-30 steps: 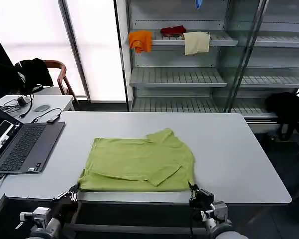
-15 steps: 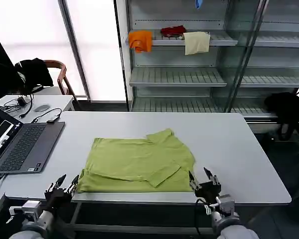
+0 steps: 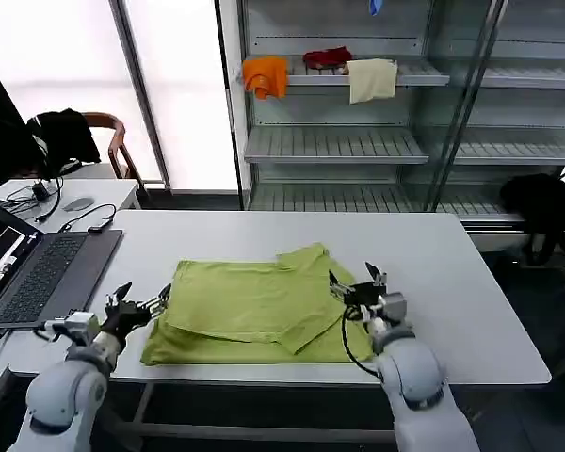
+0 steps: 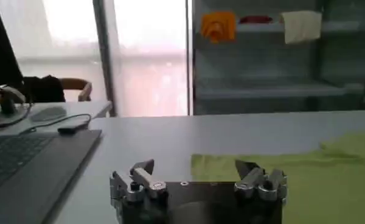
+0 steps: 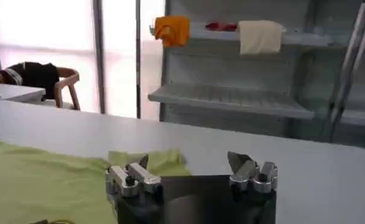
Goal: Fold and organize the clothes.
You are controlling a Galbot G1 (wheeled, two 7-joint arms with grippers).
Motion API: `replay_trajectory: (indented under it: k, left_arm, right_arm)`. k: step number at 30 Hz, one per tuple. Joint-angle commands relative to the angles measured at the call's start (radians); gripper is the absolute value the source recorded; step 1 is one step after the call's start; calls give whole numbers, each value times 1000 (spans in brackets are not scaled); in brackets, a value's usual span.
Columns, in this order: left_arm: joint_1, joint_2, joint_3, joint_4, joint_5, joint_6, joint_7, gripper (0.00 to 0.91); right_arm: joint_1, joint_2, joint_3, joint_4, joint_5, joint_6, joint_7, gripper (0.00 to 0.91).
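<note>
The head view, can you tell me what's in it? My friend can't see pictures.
A lime-green T-shirt, partly folded, lies on a white table in front of the robot. The left gripper is open at the shirt's left edge and the right gripper is open at its right edge. A laptop sits to the left.

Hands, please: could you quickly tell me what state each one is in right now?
Left hand: open, holding nothing, at the left edge of the green T-shirt.
Right hand: open, holding nothing, over the shirt's right edge.
</note>
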State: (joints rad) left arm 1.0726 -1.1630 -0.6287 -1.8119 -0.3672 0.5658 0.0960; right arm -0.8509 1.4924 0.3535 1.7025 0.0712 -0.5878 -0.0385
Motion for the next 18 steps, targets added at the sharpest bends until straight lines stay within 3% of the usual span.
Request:
replay_trajectory:
  k: [1,8,18]
  left_arm:
    - [-235,36,105,251,-12,13,10,907]
    - [-303,24,157,353,13,12,23,907]
    - [-350,-15,188,440,50,12,30,907]
  right_arm:
    - [196,71,-20,-276,-11,1,-18,907]
    - [244,97,-18,-360,-42,2,-37,907]
    - [277,114,5,-459,-41,6,-21,907]
